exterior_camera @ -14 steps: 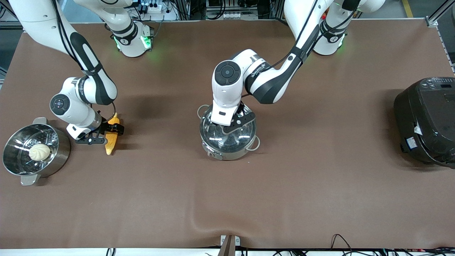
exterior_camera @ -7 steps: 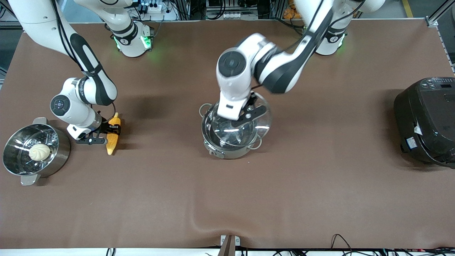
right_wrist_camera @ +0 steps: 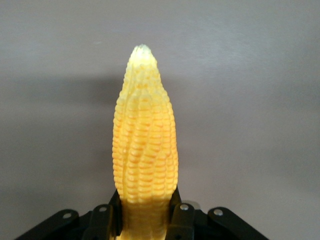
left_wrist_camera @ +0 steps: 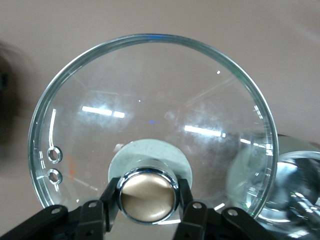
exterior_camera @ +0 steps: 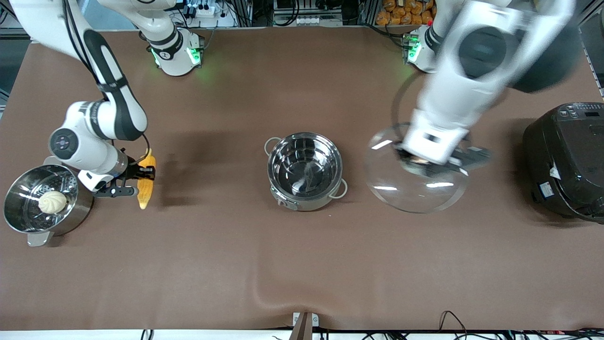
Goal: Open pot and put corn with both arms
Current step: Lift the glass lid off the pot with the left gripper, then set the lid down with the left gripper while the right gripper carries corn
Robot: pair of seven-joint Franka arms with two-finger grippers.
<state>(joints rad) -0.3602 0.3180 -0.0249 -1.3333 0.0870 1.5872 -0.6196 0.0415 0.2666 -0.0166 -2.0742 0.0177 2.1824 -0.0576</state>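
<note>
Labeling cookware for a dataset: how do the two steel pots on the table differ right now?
The pot at mid-table has thin wire loop handles and looks empty; the steamer pot at the right arm's end has flat tab handles, a perforated insert and a bun inside. Both are round, shiny steel and uncovered.

We see even, bright overhead light; soft shadows fall on the desk (exterior_camera: 226, 264). The left arm (exterior_camera: 476, 80) smears with motion blur, and glare streaks the glass lid (left_wrist_camera: 150, 115).
</note>
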